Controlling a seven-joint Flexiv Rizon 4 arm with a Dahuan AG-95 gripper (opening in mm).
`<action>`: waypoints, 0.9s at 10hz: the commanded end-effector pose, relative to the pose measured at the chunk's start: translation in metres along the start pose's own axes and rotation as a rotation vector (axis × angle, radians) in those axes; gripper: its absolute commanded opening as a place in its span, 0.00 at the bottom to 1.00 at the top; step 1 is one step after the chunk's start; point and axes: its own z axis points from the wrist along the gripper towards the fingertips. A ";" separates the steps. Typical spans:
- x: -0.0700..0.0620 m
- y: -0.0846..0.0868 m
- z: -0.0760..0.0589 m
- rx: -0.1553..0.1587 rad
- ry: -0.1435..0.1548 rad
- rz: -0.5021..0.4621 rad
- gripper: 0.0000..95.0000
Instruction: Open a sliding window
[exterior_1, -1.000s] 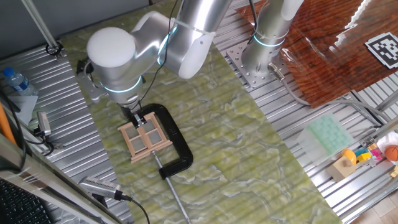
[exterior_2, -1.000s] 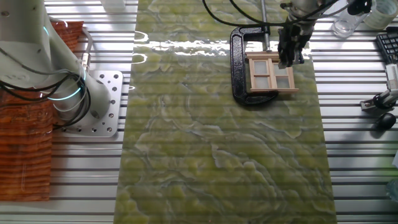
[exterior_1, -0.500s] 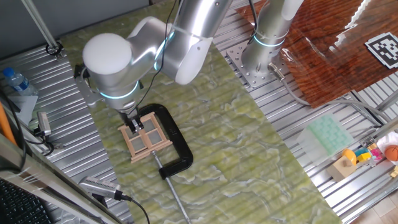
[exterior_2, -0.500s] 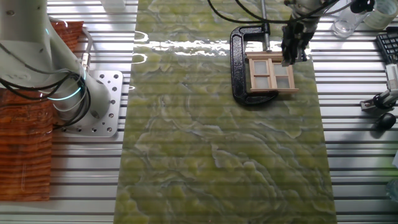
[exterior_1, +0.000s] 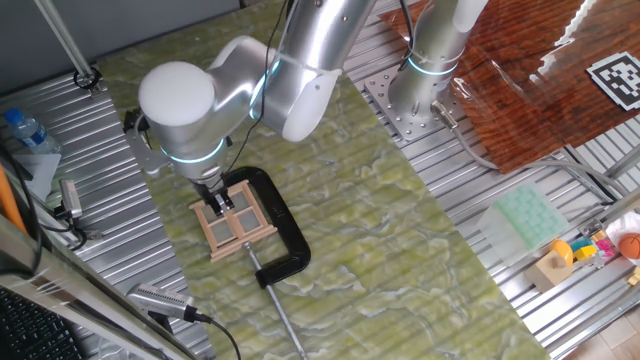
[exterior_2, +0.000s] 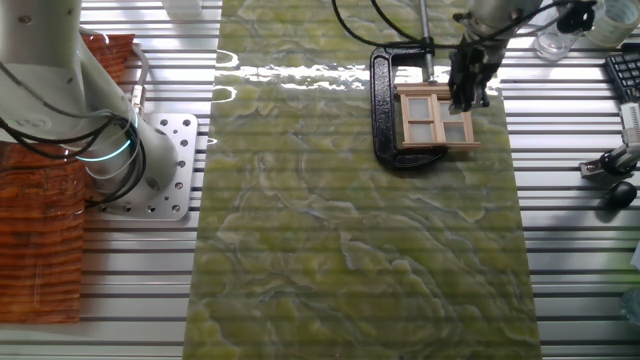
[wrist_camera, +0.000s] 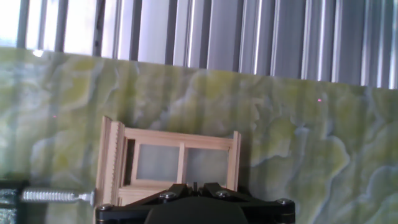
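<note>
While clamped, sliding window (wrist_camera: 174, 165) apparently sits just beneath hand (exterior_1: 218, 200).

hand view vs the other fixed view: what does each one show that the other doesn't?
Hand view only: close-up of two frosted panes and the ridged side rail of the small tan wooden sliding window, and the threaded screw tip of the black C-clamp.

Other fixed view only: the clamp's whole frame, the silver arm base, the gripper over the window.

Both: the window, the green marbled mat.

I see the window (exterior_1: 232, 221) (exterior_2: 437, 119) (wrist_camera: 174, 165) lying flat on green marbled matting: small, square, light tan wood, four panes split by a cross bar, one edge ridged with grooves.
</note>
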 end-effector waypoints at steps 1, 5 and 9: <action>0.001 0.000 -0.004 0.004 0.008 0.002 0.00; 0.002 0.000 -0.002 0.000 0.005 0.003 0.00; 0.002 0.000 -0.002 0.056 0.104 0.038 0.00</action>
